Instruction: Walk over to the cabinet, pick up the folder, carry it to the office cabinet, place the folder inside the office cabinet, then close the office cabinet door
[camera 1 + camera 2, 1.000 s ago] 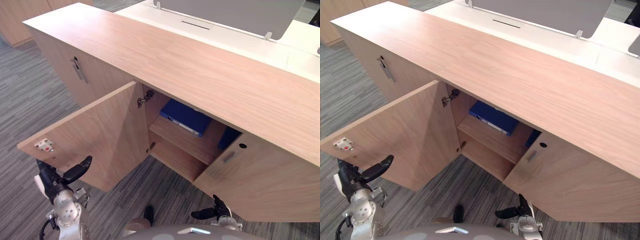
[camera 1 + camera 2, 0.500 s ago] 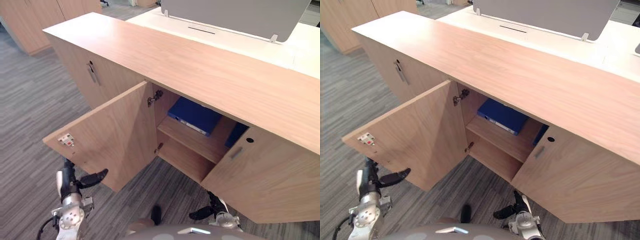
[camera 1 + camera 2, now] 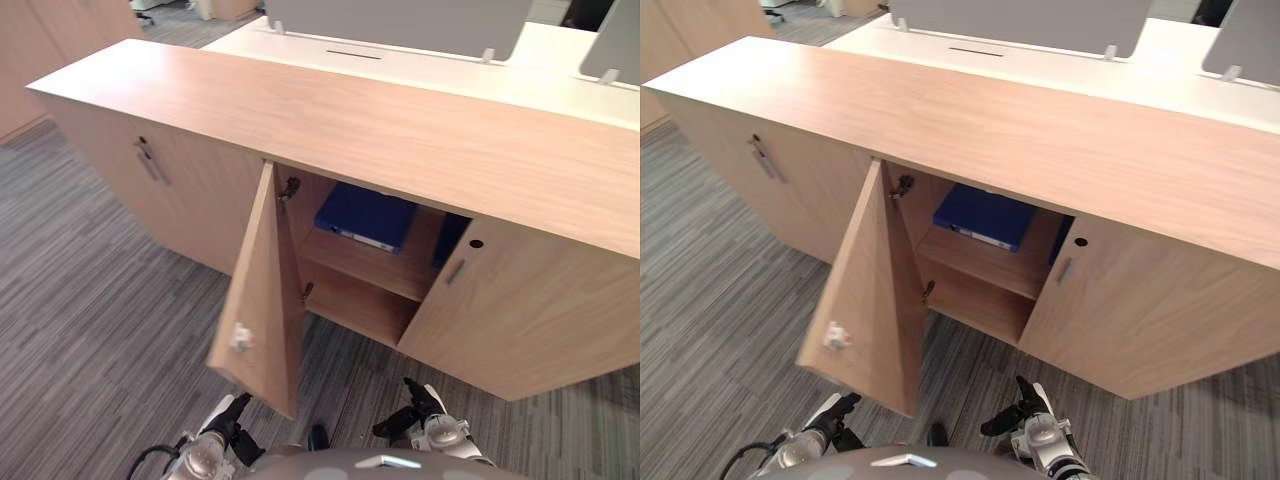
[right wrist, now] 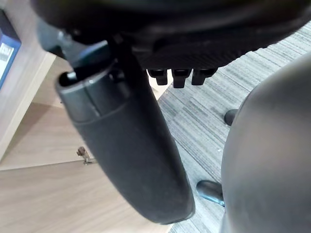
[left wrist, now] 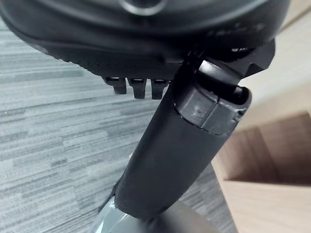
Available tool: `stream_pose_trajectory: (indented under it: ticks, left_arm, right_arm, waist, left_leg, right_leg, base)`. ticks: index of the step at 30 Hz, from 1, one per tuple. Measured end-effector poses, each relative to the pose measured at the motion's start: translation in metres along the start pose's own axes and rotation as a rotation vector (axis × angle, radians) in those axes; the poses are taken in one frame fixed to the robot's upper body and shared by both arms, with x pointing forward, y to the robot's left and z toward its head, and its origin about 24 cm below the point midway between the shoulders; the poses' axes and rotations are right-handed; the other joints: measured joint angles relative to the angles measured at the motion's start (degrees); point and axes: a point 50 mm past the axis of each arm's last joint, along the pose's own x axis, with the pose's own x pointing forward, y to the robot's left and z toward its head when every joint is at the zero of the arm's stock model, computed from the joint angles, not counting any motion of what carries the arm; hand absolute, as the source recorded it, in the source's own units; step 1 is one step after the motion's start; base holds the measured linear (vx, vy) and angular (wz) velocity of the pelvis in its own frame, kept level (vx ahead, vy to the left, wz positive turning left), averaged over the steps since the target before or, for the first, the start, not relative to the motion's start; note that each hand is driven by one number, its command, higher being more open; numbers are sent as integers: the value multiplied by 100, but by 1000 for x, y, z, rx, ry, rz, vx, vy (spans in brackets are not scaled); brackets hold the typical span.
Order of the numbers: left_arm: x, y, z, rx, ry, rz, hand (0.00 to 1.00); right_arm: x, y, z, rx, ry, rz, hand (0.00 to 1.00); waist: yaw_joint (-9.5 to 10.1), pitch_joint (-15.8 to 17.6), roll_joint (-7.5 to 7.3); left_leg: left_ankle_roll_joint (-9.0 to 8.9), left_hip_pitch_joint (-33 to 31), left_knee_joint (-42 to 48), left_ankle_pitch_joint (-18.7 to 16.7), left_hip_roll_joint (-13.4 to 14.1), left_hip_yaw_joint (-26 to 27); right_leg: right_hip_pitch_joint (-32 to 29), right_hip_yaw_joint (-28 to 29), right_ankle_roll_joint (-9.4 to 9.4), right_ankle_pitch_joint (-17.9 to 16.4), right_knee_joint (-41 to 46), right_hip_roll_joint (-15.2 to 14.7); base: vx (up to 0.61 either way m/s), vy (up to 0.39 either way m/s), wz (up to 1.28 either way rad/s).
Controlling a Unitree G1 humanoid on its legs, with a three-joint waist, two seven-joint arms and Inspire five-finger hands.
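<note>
Our left hand [image 3: 236,412] hangs low just beside the bottom corner of the open door. Our right hand [image 3: 405,412] hangs low in front of the opening. Both have relaxed fingers with the thumb out, and both are empty.

Grey striped carpet [image 3: 90,300] spreads below us, and on it stands the long pale-wood office cabinet [image 3: 400,130]. Its hinged wooden door [image 3: 262,290] is swung wide out towards us, nearly edge-on.

The flat blue folder [image 3: 365,215] lies inside on the upper wooden shelf [image 3: 370,272]. A small white latch [image 3: 240,337] sits on the door's inner face.

We judge that the carrying and placing are done. What remains is closing the door, probably by a left-hand push on its free edge.
</note>
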Motion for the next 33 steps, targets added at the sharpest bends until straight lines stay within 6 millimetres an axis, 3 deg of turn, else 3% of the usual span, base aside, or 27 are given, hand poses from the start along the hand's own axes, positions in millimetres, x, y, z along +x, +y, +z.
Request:
stream_pose_trajectory:
  ticks: [4,9,11,12,13,14,15,16,18,20,22,25,33]
  left_arm:
    - [3,0,7,69,-9,-29,100]
    - [5,0,9,101,-2,-43,100]
    - [2,24,41,109,-127,-21,100]
    - [-17,43,81,30,-356,16,100]
    - [-32,53,95,-58,-476,27,100]
    - [-75,81,113,-194,-716,89,100]
    - [-104,103,123,-244,-869,154,100]
    - [-118,124,123,-305,-930,219,100]
    - [-119,141,125,-427,-995,293,100]
    - [-110,136,128,-563,-1010,322,100]
    - [-94,107,136,-652,-991,246,100]
    - [-88,92,141,-765,-999,277,100]
    - [-74,97,145,-758,-951,355,100]
  right_arm:
    - [1,-3,2,2,-4,-8,100]
    - [1,-7,-1,36,5,-32,100]
    - [0,-17,-5,90,16,-67,100]
    - [-3,-29,-11,138,4,-112,100]
    - [-5,-34,-13,158,-5,-131,100]
    - [-6,-41,-13,183,-19,-152,100]
    - [-7,-45,-17,191,-11,-164,100]
    - [-10,-50,-28,197,16,-185,100]
    - [-16,-57,-45,181,62,-198,100]
    - [-19,-58,-55,183,89,-198,100]
    - [-20,-56,-58,196,100,-187,100]
    - [-21,-51,-64,210,125,-178,100]
    - [-22,-50,-68,213,140,-182,100]
  waist:
    - [-84,22,76]
    - [-232,32,161]
    - [-196,65,260]
    - [-111,125,353]
    - [-110,146,379]
    - [-223,183,360]
    - [-242,178,379]
    - [-231,153,424]
    - [-180,108,495]
    - [-172,56,569]
    - [-224,48,578]
    - [-201,7,497]
    - [-232,-45,500]
  left_leg:
    - [-47,6,-4,33,49,89]
    - [21,171,27,89,170,111]
    - [18,168,28,87,222,48]
    - [19,168,29,87,230,-59]
    - [19,169,29,87,240,-86]
    - [-13,186,29,67,306,-87]
    - [-67,218,37,31,347,-78]
    - [-155,237,108,-33,372,-77]
    - [-156,280,167,-129,400,-72]
    - [-179,303,170,-148,443,-60]
    - [-210,314,174,-167,535,41]
    - [-277,316,196,-179,648,120]
    - [-420,326,204,-170,843,317]
  right_leg:
    - [44,-1,-22,66,-210,37]
    - [307,-59,69,120,-475,196]
    - [375,-154,46,110,-511,243]
    - [426,-234,34,100,-511,246]
    - [427,-239,33,99,-509,250]
    - [422,-214,17,81,-509,274]
    - [437,-193,-21,56,-503,316]
    - [481,-201,-60,30,-489,336]
    - [529,-193,-90,-43,-493,357]
    - [542,-184,-96,-67,-486,396]
    - [507,-81,-121,-50,-506,486]
    - [499,-13,-192,-1,-553,609]
    - [532,165,-305,209,-798,806]
  base:
    - [84,40,-21]
    - [141,-23,-6]
    - [89,-50,18]
    - [34,-34,21]
    - [27,-44,6]
    - [10,-45,-14]
    - [8,-53,-15]
    - [2,-39,-7]
    - [-5,-15,-1]
    - [-23,-33,-6]
    - [-37,-47,-22]
    - [-26,-57,-19]
    - [-29,-44,-14]
